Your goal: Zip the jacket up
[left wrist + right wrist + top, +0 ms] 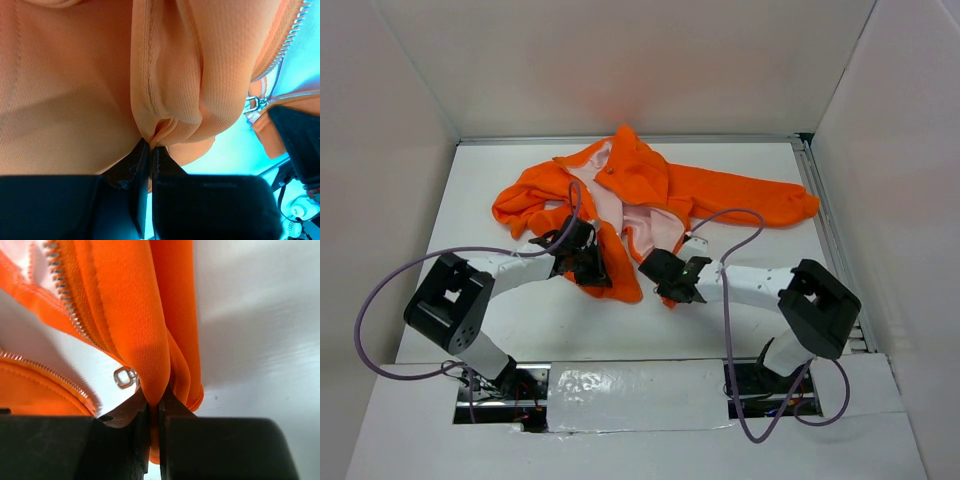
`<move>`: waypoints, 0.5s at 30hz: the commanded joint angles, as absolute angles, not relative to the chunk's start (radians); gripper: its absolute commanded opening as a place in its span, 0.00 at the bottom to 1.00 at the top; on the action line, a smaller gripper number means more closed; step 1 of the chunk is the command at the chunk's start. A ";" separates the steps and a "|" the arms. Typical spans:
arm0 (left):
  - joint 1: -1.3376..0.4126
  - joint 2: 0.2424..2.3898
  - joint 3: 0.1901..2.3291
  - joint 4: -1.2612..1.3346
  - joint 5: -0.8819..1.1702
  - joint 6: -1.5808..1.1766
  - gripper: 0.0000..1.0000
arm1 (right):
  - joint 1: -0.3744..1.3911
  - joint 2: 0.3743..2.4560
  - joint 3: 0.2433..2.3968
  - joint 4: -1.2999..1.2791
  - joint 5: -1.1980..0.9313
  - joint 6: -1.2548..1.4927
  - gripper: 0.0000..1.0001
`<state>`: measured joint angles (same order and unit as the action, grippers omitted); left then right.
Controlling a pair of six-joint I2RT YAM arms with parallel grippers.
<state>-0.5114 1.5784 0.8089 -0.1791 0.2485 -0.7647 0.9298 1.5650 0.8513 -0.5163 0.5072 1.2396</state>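
The orange jacket (650, 195) lies open on the white table, pale lining up, one sleeve stretched to the right. My left gripper (592, 268) is shut on a fold of the jacket's left front hem (165, 90). My right gripper (672, 283) is shut on a fold of the right front hem (150, 335). The metal zipper pull (125, 377) hangs just left of the right fingers. Zipper teeth (62, 287) run up the open edge. In the left wrist view the zipper pull (254, 103) shows at right.
White walls enclose the table (720, 320) on three sides. A metal rail (825, 220) runs along the right edge. Purple cables (420, 265) loop from both arms over the near table. Taped base plate (640, 395) sits at the front edge.
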 commanded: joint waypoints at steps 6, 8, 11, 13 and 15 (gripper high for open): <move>-0.520 1.476 0.812 -0.227 0.290 -0.730 0.00 | 0.960 1.298 0.721 -0.221 0.586 0.794 0.00; -0.520 1.447 0.798 -0.216 0.323 -0.706 0.00 | 0.956 1.186 0.660 -0.116 0.522 0.603 0.00; -0.522 1.366 0.778 -0.198 0.370 -0.673 0.00 | 0.933 1.051 0.577 -0.008 0.358 0.421 0.00; -0.523 1.338 0.770 -0.199 0.391 -0.643 0.00 | 0.907 0.978 0.528 0.046 0.141 0.312 0.00; -0.526 1.313 0.770 -0.238 0.374 -0.644 0.05 | 0.876 0.954 0.520 0.029 0.005 0.246 0.00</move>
